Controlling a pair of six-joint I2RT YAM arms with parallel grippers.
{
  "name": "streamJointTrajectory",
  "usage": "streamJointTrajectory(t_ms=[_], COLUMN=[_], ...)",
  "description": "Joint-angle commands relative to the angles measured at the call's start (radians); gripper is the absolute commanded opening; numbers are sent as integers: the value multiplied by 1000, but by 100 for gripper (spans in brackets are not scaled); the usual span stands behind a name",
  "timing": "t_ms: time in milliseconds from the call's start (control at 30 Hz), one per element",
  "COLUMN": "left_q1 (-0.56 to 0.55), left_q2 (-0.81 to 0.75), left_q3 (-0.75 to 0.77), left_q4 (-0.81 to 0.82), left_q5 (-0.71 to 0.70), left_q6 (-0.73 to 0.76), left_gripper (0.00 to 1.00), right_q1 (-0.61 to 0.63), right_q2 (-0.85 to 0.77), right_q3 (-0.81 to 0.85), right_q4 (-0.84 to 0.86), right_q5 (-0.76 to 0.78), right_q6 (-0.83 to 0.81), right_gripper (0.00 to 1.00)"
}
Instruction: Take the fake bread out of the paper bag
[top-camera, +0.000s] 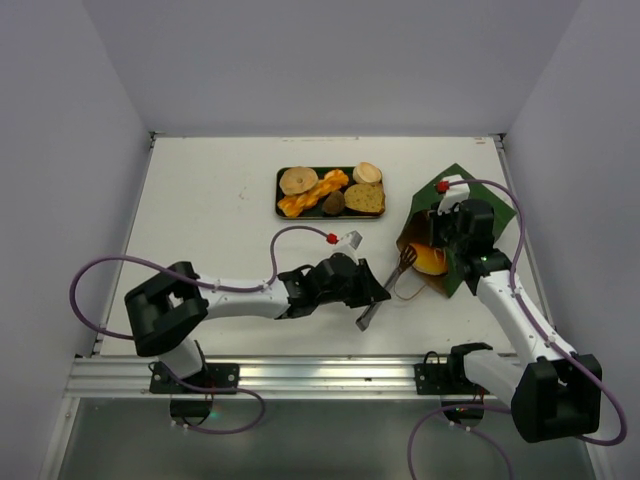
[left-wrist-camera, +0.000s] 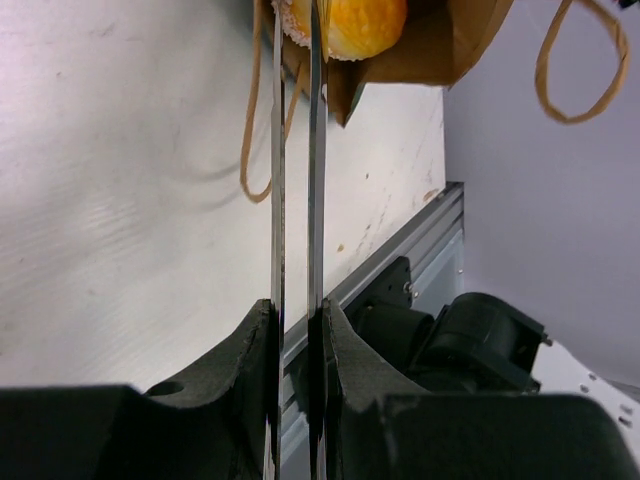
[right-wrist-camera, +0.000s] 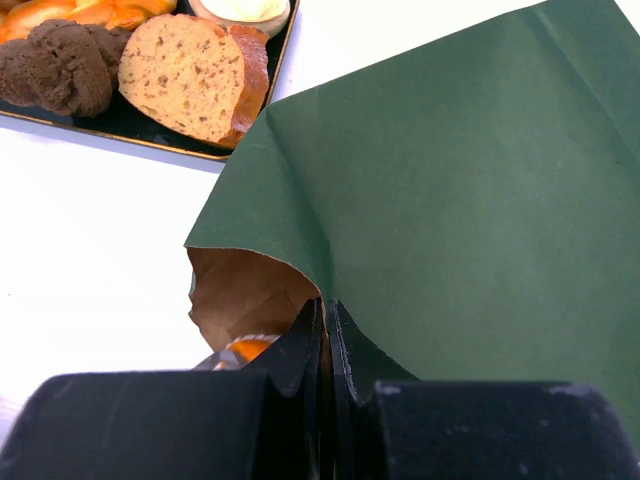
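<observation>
As tongs (left-wrist-camera: 316, 180) touch bread (left-wrist-camera: 365, 25), bag (right-wrist-camera: 480, 180) gapes

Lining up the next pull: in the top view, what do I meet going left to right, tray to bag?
Left round bun → dark piece → tongs → golden roll at the paper bag mouth.

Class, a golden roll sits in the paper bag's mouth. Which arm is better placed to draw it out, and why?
Left. The left claw is shut on the tongs, whose tips reach the golden roll. The right claw pinches the edge of the paper bag, so it is occupied.
</observation>
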Motion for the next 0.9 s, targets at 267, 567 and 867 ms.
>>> streamJointTrajectory(t_ms=[267,567,867], left_q1=[-47,-53,-16], left_q2=[-225,-392,-617], left_q3=[-71,-154,-86], left_q4=[-76,-177,-523], left_q5=[-104,-32,-149], left_q6=[97,155,286], left_gripper=[0,0,0], right_q1=[-6,-5,-8], right_q2=[-5,-10,-11], right_q3=[13,12,13], right_q4=[52,53,53], right_q5=[19,22,24], right_q6=[17,14,11], right_gripper=[3,3,3])
